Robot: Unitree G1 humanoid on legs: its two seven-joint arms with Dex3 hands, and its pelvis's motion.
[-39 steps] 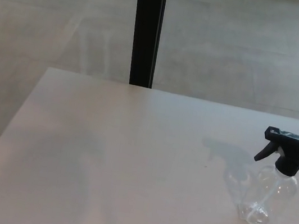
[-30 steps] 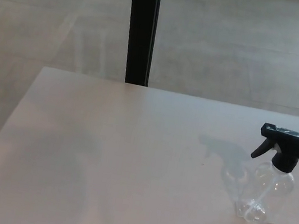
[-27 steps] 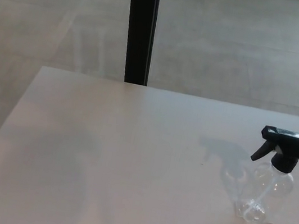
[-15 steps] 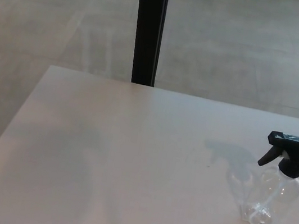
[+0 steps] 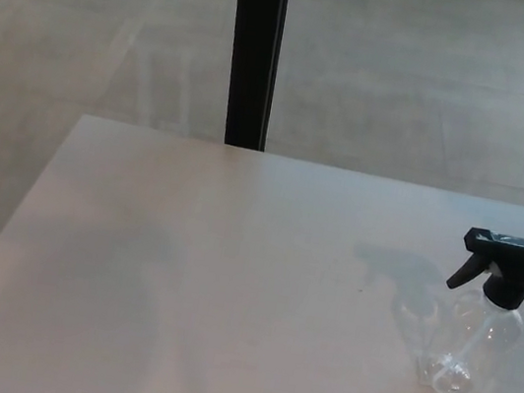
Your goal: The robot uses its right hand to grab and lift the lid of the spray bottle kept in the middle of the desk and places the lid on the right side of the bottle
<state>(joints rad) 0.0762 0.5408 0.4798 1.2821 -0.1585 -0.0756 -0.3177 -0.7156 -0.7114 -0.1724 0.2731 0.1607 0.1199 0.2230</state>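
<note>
A clear, round-bodied spray bottle [image 5: 470,347] stands upright on the pale desk [image 5: 208,288], near the picture's right edge. Its black trigger lid [image 5: 511,264] sits on the bottle's neck, nozzle pointing left. The bottle's shadow falls on the desk to its upper left. Neither of my hands shows in the head view.
A black vertical post [image 5: 253,51] rises behind the desk's far edge, in front of a grey tiled floor. The desk's left edge runs diagonally down the picture's left side.
The whole picture has wobbled slightly sideways and up and down, so the camera has moved. The bottle and its lid stand as before.
</note>
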